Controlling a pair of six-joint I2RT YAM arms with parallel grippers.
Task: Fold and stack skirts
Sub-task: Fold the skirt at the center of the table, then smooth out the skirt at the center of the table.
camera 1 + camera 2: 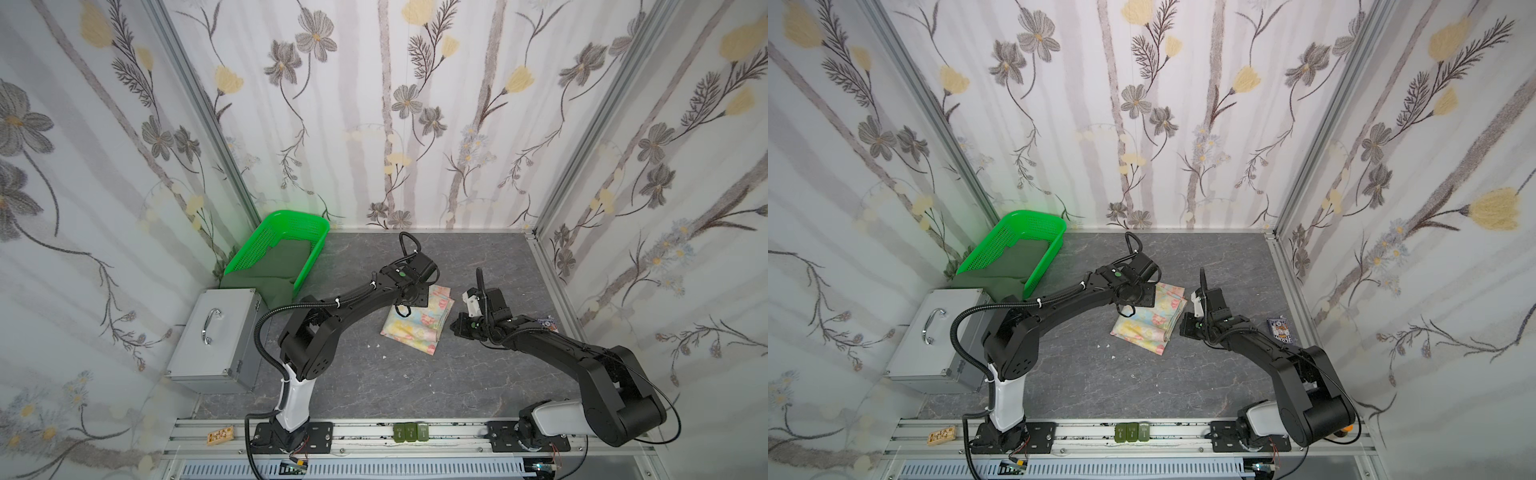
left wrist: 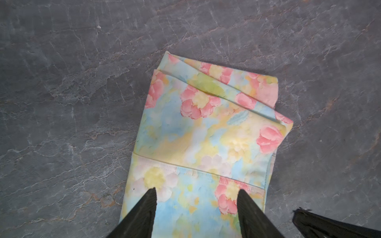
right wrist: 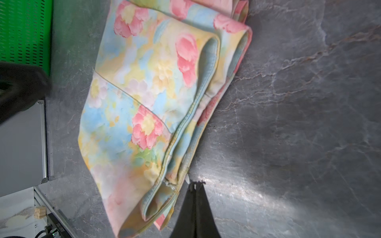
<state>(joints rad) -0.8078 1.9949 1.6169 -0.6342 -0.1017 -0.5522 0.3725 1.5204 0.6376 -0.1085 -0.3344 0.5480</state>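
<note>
Locate the floral skirt [image 1: 417, 325] at mid-counter: a soft cloth in pale yellow and blue with pink blooms, folded into a roughly rectangular, multi-layer packet. It lies flat on the counter [image 1: 374, 386], a grey slab with marble-like veining. In the right wrist view, the skirt's stacked hems show as rounded, stitched edges, slightly splayed. The left hand [image 2: 196, 189] hangs directly above one end of this packet, released. Its two black ribbed fingers [image 2: 144, 210] stand apart with only printed cloth showing between them; you cannot tell whether the tips touch the fabric. The right hand [image 3: 194, 183] is clenched, its tapered dark tips pressed together with nothing between them, just beside the packet's layered edge near a corner. Find the dark green skirt [image 1: 278, 266] at the far left: plain matte cloth lying partly within the bright green plastic mesh basket [image 1: 255, 245] and spilling from its near end onto the counter, beside a brushed-metal case [image 1: 226, 345] with a chrome handle [image 1: 210, 326].
</note>
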